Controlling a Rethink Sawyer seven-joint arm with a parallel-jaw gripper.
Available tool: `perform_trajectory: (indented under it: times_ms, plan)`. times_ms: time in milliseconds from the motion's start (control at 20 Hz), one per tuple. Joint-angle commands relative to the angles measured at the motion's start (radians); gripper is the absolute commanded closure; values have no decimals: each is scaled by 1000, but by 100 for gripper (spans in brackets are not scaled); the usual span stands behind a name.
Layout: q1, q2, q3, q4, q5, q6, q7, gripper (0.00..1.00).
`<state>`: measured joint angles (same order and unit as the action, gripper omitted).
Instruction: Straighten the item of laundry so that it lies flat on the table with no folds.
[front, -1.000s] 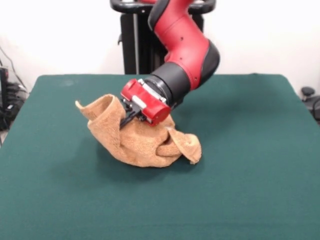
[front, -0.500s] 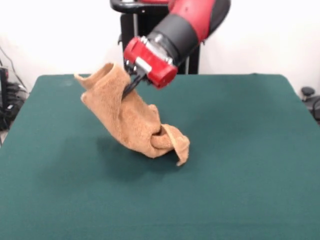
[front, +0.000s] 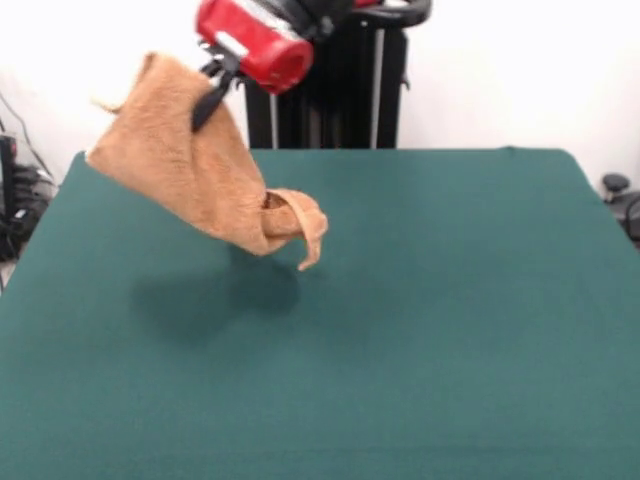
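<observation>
High above the worktop's (front: 470, 330) back edge, the tool (front: 207, 103) is clenched on the towel (front: 190, 175), its dark fingers (front: 210, 98) pinching the cloth near its upper edge just below the red wrist housing (front: 252, 42). The orange-tan towel hangs from that grip clear of the green surface, spreading down and to either side of the tool as a rumpled sheet, one corner sticking up just beside the tool and another reaching out well to one side. At the point farthest below the tool the cloth is bunched and curled over on itself, a narrow flap dangling from the bunch. A dark shadow (front: 215, 295) lies on the worktop beneath the hanging towel.
</observation>
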<state>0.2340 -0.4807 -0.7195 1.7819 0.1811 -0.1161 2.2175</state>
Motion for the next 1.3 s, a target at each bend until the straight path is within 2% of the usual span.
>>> perform_trajectory:
  times_ms: [50,150,750,950,1300]
  plan:
    - [-418,-335,683,178,-158,207,-32,100]
    - [-465,-347,733,206,-173,213,-20,100]
    - [-456,-380,731,198,-213,271,20,100]
    - [-452,-421,734,185,-209,374,-3,100]
    - [-339,-442,624,121,-190,527,56,100]
